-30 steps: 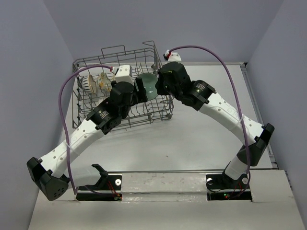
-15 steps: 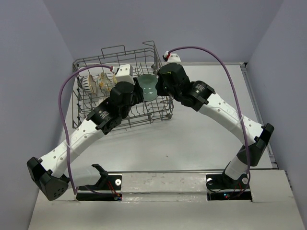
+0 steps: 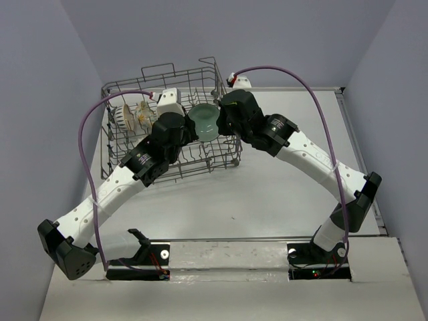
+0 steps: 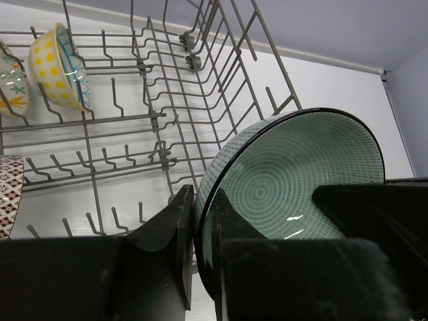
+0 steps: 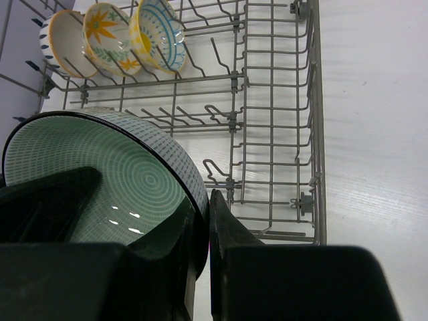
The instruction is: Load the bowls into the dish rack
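Note:
A teal bowl (image 3: 204, 122) with a ringed inside and a dark rim hangs tilted over the right half of the grey wire dish rack (image 3: 134, 87). Both grippers hold it. My left gripper (image 4: 204, 200) is shut on the bowl's (image 4: 294, 167) left rim, one finger outside and one inside. On the opposite rim of the bowl (image 5: 134, 174) my right gripper (image 5: 206, 200) is shut in the same way. Three more bowls stand on edge between tines at the rack's far left: a cream one (image 5: 60, 40), a flowered one (image 5: 107, 37) and a yellow-dotted one (image 5: 157, 33).
A brown-patterned bowl (image 4: 7, 194) shows at the left edge of the left wrist view. Upright tines (image 4: 114, 167) fill the rack floor below the held bowl. The rack's right wall (image 5: 314, 100) borders bare white table (image 3: 287, 194).
My left gripper has shut onto the teal bowl's rim. The bowl has turned a little more face-up between the two grippers. The right gripper kept its hold.

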Controlling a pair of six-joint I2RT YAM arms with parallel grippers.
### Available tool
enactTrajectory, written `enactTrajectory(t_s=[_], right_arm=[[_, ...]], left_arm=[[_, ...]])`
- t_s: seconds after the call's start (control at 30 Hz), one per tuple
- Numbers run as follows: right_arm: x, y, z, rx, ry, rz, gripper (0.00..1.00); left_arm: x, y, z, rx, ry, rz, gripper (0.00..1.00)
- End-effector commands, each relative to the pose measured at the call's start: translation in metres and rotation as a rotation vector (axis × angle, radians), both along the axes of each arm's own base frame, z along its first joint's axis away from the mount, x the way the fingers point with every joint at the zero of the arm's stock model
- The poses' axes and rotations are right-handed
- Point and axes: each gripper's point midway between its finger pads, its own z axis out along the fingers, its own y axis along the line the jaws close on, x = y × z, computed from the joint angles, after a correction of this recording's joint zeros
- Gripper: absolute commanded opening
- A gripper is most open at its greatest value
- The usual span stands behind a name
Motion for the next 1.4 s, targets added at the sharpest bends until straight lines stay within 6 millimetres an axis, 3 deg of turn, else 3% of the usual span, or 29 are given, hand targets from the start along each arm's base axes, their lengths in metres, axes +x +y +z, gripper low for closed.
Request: enactTrajectory(t_s=[0.0, 0.1, 0.3, 0.33, 0.57, 0.7, 0.83, 0.9, 0.97, 1.0, 1.03, 1.07, 1.13, 1.37], right_arm=[[0.010, 0.001, 0.022, 0.033, -0.079, -0.036, 0.05], [0.010, 0.000, 0.025, 0.029, -0.086, -0.034, 0.09], [0.004, -0.002, 0.041, 0.042, -0.104, -0.006, 0.46], [0.003, -0.003, 0.043, 0.045, -0.107, -0.004, 0.49], [-0.008, -0.017, 0.058, 0.068, -0.129, -0.008, 0.54], [-0.022, -0.048, 0.077, 0.084, -0.169, -0.056, 0.56], [-0.034, -0.081, 0.080, 0.063, -0.186, -0.123, 0.56], [-0.036, -0.096, 0.067, 0.019, -0.180, -0.167, 0.58], [-0.043, -0.111, 0.067, 0.013, -0.190, -0.194, 0.59], [-0.043, -0.119, 0.056, -0.021, -0.181, -0.217, 0.59], [-0.045, -0.123, 0.052, -0.033, -0.178, -0.226, 0.59], [-0.049, -0.130, 0.054, -0.031, -0.184, -0.235, 0.59], [-0.052, -0.136, 0.042, -0.059, -0.172, -0.245, 0.60], [-0.060, -0.148, 0.018, -0.098, -0.148, -0.252, 0.61]], left_arm=[[-0.004, -0.009, 0.021, -0.003, -0.038, -0.060, 0.00], [-0.004, -0.007, 0.019, -0.004, -0.038, -0.050, 0.00], [-0.002, 0.001, 0.017, -0.006, -0.043, 0.004, 0.00], [-0.001, 0.002, 0.018, -0.008, -0.044, 0.007, 0.00], [0.003, 0.008, 0.026, -0.032, -0.068, 0.064, 0.00], [0.014, 0.033, 0.032, 0.023, -0.059, 0.239, 0.00], [0.021, 0.061, 0.020, 0.181, 0.006, 0.417, 0.00], [0.027, 0.072, 0.024, 0.236, -0.003, 0.505, 0.00], [0.027, 0.084, 0.020, 0.323, 0.017, 0.566, 0.00], [0.032, 0.093, 0.015, 0.393, 0.023, 0.638, 0.00], [0.033, 0.099, 0.021, 0.413, 0.019, 0.679, 0.00], [0.035, 0.102, 0.007, 0.492, 0.053, 0.715, 0.00], [0.030, 0.118, 0.014, 0.606, 0.063, 0.797, 0.00], [0.051, 0.115, -0.011, 0.863, 0.113, 0.832, 0.00]])
